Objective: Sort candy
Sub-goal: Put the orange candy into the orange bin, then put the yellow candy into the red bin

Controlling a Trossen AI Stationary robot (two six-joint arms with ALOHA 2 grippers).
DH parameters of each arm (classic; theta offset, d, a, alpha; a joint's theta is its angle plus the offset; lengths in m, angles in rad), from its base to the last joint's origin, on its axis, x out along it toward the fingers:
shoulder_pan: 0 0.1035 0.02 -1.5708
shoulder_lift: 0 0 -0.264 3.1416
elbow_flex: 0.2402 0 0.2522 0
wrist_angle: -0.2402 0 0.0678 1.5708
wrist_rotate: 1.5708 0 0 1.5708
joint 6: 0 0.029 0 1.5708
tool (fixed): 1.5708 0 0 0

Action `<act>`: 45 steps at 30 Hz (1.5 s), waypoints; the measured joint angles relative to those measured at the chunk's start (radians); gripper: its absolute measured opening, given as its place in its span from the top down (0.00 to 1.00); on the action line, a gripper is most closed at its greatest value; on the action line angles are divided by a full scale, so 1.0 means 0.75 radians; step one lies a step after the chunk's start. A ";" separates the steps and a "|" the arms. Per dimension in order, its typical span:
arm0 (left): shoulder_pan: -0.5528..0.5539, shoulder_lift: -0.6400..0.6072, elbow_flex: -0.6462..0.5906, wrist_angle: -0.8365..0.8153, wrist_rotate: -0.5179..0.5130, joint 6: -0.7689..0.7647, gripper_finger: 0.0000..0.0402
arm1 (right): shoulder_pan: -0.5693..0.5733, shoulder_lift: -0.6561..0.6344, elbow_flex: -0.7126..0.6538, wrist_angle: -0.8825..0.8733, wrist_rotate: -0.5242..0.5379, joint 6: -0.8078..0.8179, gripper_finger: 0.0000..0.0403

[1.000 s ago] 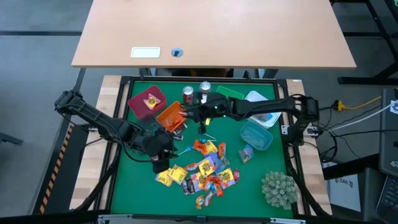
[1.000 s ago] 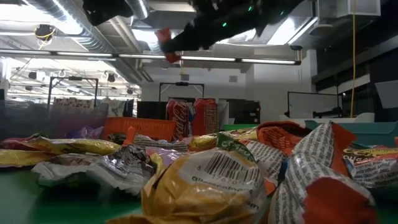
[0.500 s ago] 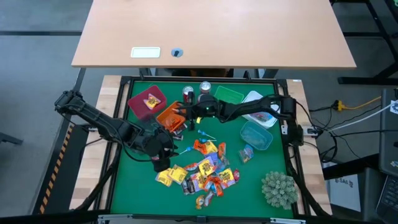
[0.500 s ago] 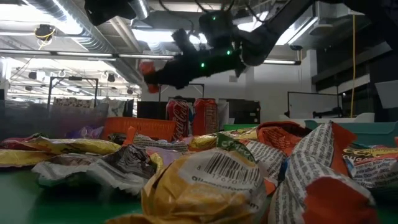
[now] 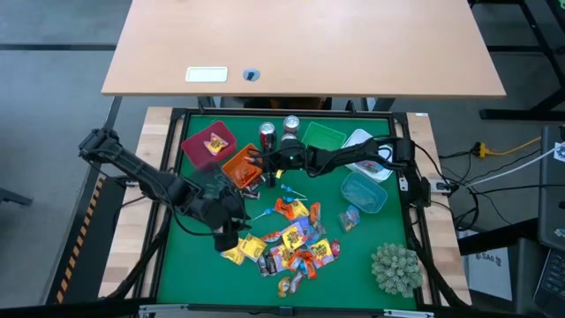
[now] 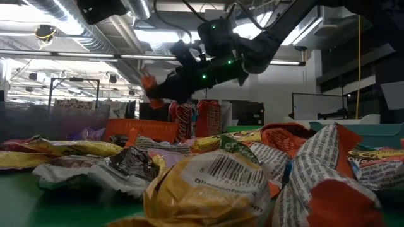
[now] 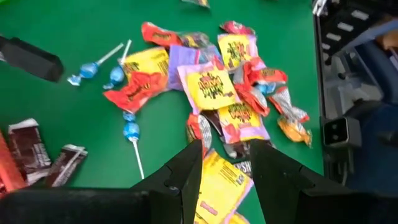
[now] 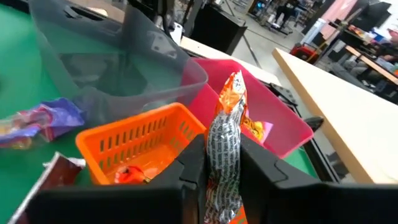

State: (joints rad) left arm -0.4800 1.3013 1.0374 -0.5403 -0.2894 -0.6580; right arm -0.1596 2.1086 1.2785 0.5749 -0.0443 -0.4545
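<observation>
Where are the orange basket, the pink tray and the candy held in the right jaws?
orange basket (image 8: 138, 138): right wrist view, on its slotted front wall.
pink tray (image 8: 283, 130): right wrist view, on its near side wall.
orange and silver candy (image 8: 225, 140): right wrist view, on the silver middle of the wrapper.

- A crinkled, glossy foil-like candy wrapper (image 8: 225, 140) was seen pinched in the right gripper (image 8: 217, 163).
- Just beyond it, an orange slatted plastic basket (image 8: 140, 138) was seen.
- Matt green cloth-like table surface (image 7: 74, 28) was seen.
</observation>
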 joint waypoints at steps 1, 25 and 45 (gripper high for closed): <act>-0.009 0.008 0.000 0.002 0.000 -0.019 0.69 | -0.001 0.000 0.000 -0.003 0.014 0.000 0.81; -0.290 0.354 0.000 -0.013 0.137 -0.273 0.69 | 0.028 -0.057 0.000 -0.083 0.074 0.007 0.49; -0.330 0.682 0.004 -0.008 0.093 -0.265 0.69 | 0.277 -0.645 0.001 -1.066 0.070 0.064 0.50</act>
State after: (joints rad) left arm -0.7277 1.8130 1.0405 -0.5466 -0.2197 -0.8570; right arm 0.0484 1.6246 1.2789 -0.2246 0.0082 -0.4067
